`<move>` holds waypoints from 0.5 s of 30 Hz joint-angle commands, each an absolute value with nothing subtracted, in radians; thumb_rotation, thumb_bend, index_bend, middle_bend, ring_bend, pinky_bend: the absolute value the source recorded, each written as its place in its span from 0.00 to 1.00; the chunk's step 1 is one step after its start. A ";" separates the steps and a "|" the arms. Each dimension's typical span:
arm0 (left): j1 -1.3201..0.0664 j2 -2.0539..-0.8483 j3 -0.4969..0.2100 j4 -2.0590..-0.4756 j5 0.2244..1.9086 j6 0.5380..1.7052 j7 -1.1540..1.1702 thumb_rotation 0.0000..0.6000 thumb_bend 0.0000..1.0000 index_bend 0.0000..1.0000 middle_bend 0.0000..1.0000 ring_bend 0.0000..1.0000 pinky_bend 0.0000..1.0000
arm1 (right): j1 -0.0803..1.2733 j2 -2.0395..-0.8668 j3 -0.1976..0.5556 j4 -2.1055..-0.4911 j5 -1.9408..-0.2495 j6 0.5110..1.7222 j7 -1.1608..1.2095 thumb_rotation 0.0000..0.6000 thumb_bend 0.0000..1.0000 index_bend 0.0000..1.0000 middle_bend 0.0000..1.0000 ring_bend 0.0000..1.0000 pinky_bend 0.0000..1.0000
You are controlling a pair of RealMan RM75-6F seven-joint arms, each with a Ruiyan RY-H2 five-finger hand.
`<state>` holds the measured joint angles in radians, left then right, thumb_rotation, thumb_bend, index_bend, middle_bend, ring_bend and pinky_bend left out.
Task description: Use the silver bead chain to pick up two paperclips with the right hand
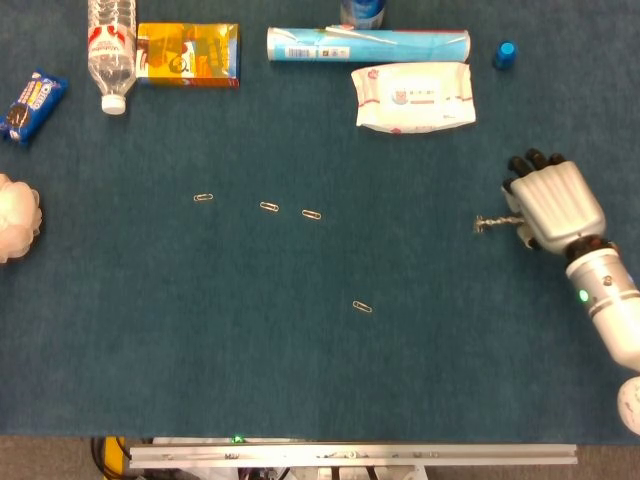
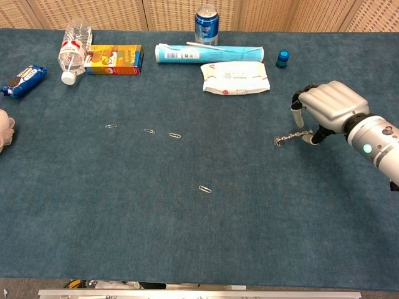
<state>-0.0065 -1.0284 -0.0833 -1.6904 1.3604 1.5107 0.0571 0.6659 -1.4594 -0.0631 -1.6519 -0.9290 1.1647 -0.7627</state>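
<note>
Chain (image 2: 292, 137) almost wholly in view, one end at right hand (image 2: 330, 109)

chain: silver bead chain (image 2: 292, 137), short, stretched at right, one end at the right hand (image 2: 329, 107)
paperclips: four paperclips (image 1: 311, 214), flat, left of centre

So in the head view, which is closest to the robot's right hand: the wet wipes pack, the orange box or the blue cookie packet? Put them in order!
From the right hand:
1. Wet wipes pack, up and to its left, nearest.
2. Orange box, at the back, left of the middle.
3. Blue cookie packet, by the far left edge, farthest.
</note>
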 commanded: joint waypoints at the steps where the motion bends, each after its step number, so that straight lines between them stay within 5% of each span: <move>1: -0.008 -1.029 -0.083 -1.690 1.360 1.509 0.058 1.00 0.05 0.56 0.49 0.41 0.52 | 0.654 -1.444 -0.065 -1.660 -0.933 1.165 -0.762 1.00 0.09 0.38 0.27 0.19 0.33; 6: -0.012 -1.032 -0.081 -1.690 1.361 1.504 0.064 1.00 0.05 0.56 0.49 0.41 0.52 | 0.629 -1.413 -0.064 -1.674 -0.953 1.173 -0.734 1.00 0.06 0.29 0.27 0.19 0.33; 15: -0.020 -1.038 -0.076 -1.690 1.365 1.488 0.071 1.00 0.05 0.56 0.49 0.41 0.52 | 0.556 -1.339 -0.061 -1.717 -1.058 1.247 -0.634 1.00 0.06 0.29 0.27 0.19 0.33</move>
<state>-0.0202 -1.0378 -0.0761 -1.6896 1.3643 1.4882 0.0708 0.5720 -1.3545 -0.0618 -1.7060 -1.0389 1.2306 -0.6527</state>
